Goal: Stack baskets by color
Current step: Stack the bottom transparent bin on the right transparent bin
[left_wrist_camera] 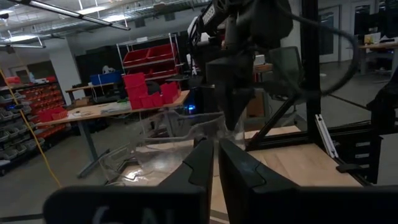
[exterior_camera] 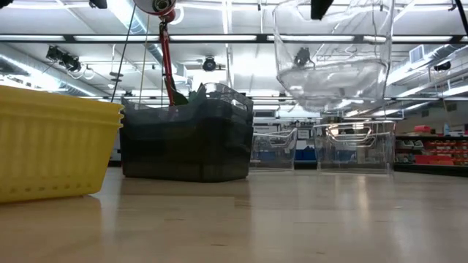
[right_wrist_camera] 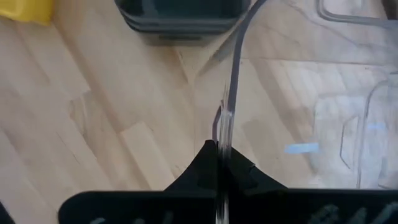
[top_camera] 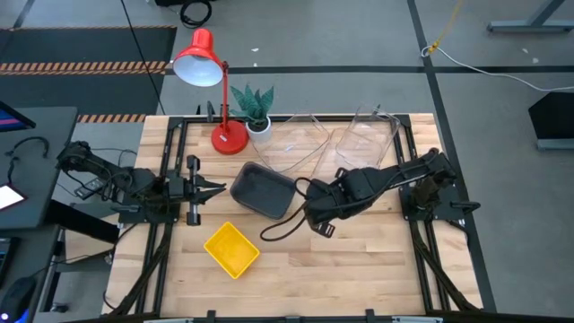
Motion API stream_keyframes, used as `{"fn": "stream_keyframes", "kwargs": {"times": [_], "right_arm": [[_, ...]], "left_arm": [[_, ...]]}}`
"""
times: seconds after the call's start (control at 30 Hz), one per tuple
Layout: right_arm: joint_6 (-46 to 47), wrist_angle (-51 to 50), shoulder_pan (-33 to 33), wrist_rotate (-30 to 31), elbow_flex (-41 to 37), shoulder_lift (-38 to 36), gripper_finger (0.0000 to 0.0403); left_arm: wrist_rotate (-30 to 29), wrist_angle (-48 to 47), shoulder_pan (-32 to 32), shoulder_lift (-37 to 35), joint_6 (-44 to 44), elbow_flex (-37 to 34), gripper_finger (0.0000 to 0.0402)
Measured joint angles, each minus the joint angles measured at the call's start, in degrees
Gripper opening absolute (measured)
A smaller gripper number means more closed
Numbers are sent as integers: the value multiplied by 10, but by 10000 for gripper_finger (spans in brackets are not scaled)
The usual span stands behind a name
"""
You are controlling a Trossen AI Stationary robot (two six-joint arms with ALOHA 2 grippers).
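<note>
The yellow baskets (exterior_camera: pixel 55 142), nearest the low camera, are ribbed opaque bins nested into one stack, whose layered rims show at the upper edge; from above the stack (top_camera: pixel 232 248) sits tilted near the front middle of the wooden table (top_camera: pixel 359 260), and its top bin holds nothing. Just behind it stands the dark grey stack (exterior_camera: pixel 186 139), smoky bins with rounded corners nested one in another, near the table's middle (top_camera: pixel 263 191); the inside of the top one looks bare. A clear basket (exterior_camera: pixel 330 62) hangs above the table, lifted off the surface, its glassy wall and bottom catching the ceiling lights. The right gripper (right_wrist_camera: pixel 219 155) is clenched on that basket's thin rim, the wall edge running up between its fingers, with the grey stack (right_wrist_camera: pixel 180 15) beyond it. From above, the right gripper (top_camera: pixel 316 218) reaches toward the table's middle, just right of the grey stack. Two more clear baskets (exterior_camera: pixel 322 150) rest side by side toward the far edge, apart from the raised one; I cannot tell what, if anything, lies in them. The left gripper (top_camera: pixel 218 187) waits at the left side of the table, its fingers (left_wrist_camera: pixel 239 171) nearly together around nothing. A red lamp (top_camera: pixel 204 67) and a small potted plant (top_camera: pixel 255 108) stand at the far edge.
</note>
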Motion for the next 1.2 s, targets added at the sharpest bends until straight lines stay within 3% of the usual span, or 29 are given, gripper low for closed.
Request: {"fn": "stream_keyframes", "kwargs": {"times": [0.47, 0.97, 1.2], "right_arm": [[-115, 3, -53, 20, -30, -29, 0], [-144, 5, -158, 51, -248, -199, 0], [-198, 78, -233, 59, -355, -255, 0]], "left_arm": [[0, 0, 0, 0, 0, 0, 34], [0, 0, 0, 0, 0, 0, 26], [0, 0, 0, 0, 0, 0, 35]]}}
